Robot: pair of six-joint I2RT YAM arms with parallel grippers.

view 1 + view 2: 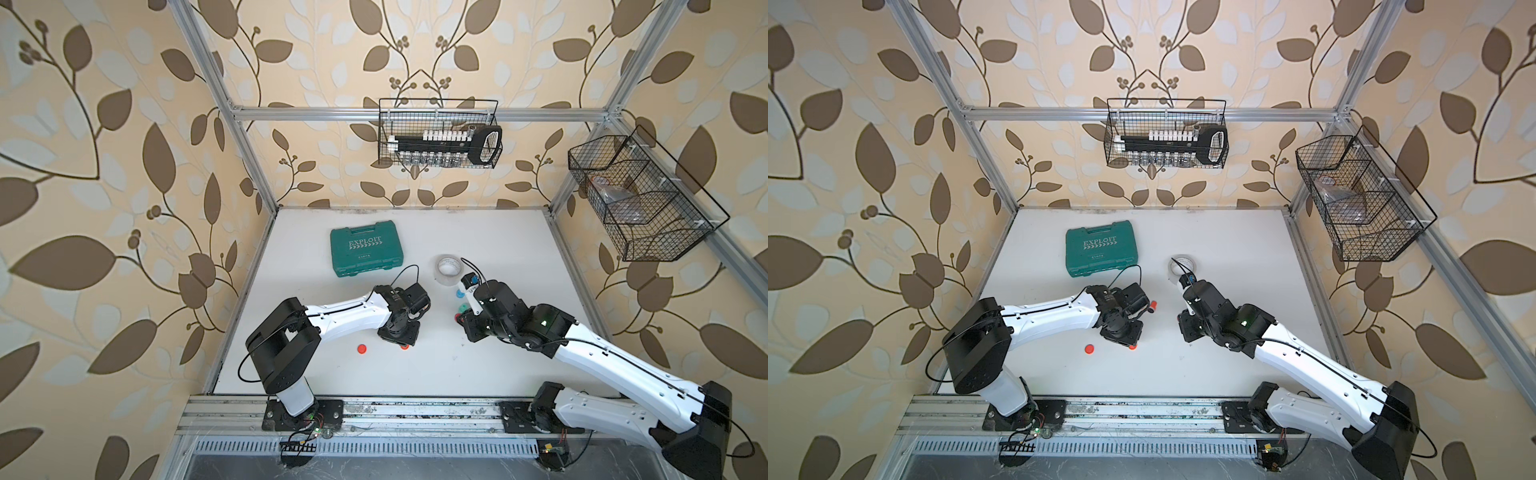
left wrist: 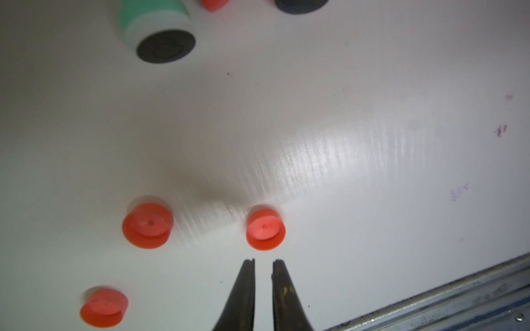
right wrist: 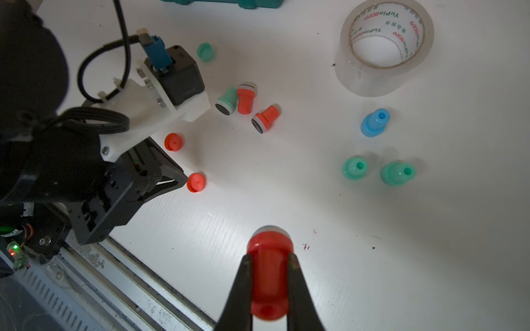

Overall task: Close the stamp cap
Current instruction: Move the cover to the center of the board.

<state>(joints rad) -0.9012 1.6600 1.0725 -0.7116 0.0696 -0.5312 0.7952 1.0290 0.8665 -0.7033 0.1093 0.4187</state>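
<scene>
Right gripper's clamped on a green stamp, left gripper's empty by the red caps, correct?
No: the stamp in the right gripper is red, not green; the right wrist view shows it. The left gripper is empty by the red caps.

1. Both top views: set high, far off, looking steeply down toward the back wall [image 1: 332,174]; table [image 1: 457,374] [image 1: 1183,374] lower centre of the frame; whole scene shared.
2. Left wrist: very near the table, facing red caps [image 2: 265,229].
3. Right wrist: higher, angled down; red caps [image 3: 196,182] shared with left wrist.
</scene>
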